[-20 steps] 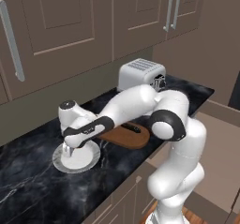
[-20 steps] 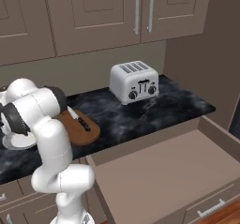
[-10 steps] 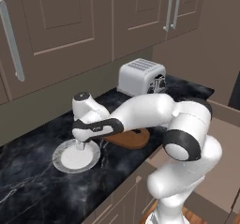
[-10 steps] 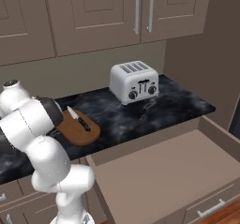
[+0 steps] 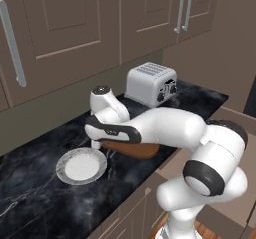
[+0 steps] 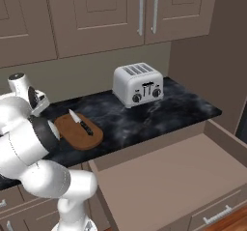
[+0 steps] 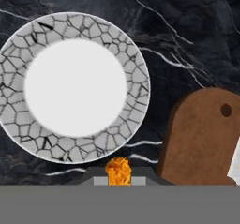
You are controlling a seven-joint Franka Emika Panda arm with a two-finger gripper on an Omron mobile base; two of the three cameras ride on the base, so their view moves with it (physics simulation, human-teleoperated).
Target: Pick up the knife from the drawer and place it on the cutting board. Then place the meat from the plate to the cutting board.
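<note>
Knife's done, meat's in the air on its way to the board

The knife [image 6: 80, 122] is already lying on the cutting board [image 6: 77, 132], and the drawer [image 6: 178, 177] is hanging open with nothing in it that I can see. The plate [image 7: 75, 87] is bare in the hand view, and there's an orange-brown lump, the meat [image 7: 117, 171], pinched right between the tips of the tool [image 7: 117, 178], so I'd call it clamped on that and lifted clear of the plate. What's left, I reckon: carry it over and let go on the board. The arm reaches out low across the tabletop [image 5: 30, 198] with the wrist above the gap between plate and board, looking straight down.
</note>
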